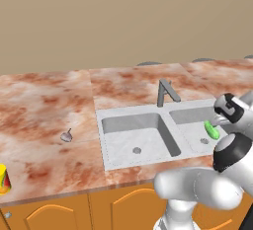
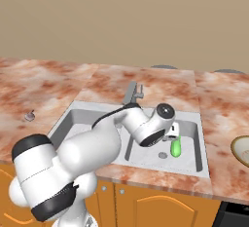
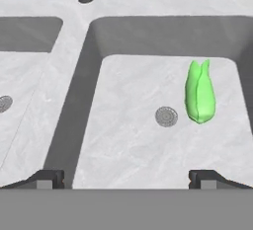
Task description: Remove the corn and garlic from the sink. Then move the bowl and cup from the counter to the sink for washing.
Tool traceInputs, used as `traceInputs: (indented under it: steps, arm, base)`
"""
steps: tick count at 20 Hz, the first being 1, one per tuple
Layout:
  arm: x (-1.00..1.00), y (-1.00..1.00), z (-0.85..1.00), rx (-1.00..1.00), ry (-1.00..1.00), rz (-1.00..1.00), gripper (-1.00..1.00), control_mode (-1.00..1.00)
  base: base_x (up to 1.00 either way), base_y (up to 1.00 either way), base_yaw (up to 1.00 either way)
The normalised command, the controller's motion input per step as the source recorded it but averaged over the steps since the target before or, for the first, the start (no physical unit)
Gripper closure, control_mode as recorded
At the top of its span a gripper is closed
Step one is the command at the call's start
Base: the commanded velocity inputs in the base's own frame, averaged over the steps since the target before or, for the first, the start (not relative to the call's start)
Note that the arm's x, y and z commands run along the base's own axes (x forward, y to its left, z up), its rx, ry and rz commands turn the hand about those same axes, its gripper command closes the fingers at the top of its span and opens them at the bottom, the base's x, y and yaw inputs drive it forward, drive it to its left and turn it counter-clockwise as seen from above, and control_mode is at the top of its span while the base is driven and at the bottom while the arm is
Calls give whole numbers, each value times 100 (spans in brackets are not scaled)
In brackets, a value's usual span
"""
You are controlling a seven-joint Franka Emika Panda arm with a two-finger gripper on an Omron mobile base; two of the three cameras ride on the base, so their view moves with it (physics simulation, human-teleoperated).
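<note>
The green corn point(image 3: 199, 95) lies on the floor of the sink's right basin, just right of its drain; it also shows as the corn point(image 1: 211, 129) and the corn point(image 2: 176, 146). My gripper point(image 3: 127, 177) hangs open above that basin, holding nothing, with the corn ahead and to the right of it. The light grey sink point(image 1: 101, 113) has two basins. The tiny garlic point(image 1: 66, 136) rests on the counter left of the sink. The yellow cup point(image 1: 4, 179) stands at the counter's front left edge. At the far right, part of the beige bowl point(image 2: 241, 149) sits on the counter.
The angular grey tap point(image 1: 165, 92) rises behind the divider between the basins. Red-brown marble counter point(image 1: 44, 105) stretches to both sides of the sink. Orange cabinet doors point(image 1: 59, 214) run below the front edge. My own arm arches over the right basin.
</note>
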Motion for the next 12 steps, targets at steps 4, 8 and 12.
traceInputs:
  steps: [4, 8, 12]
  arm:
    - [20, -15, -13, -12, 7, 2, -100, -100]
    - [18, -16, -17, -13, 8, 1, -100, -100]
    - [16, -18, -20, -10, 8, 5, -100, -100]
  base:
    - [0, 0, 0]
    - [0, 0, 0]
    - [0, 0, 0]
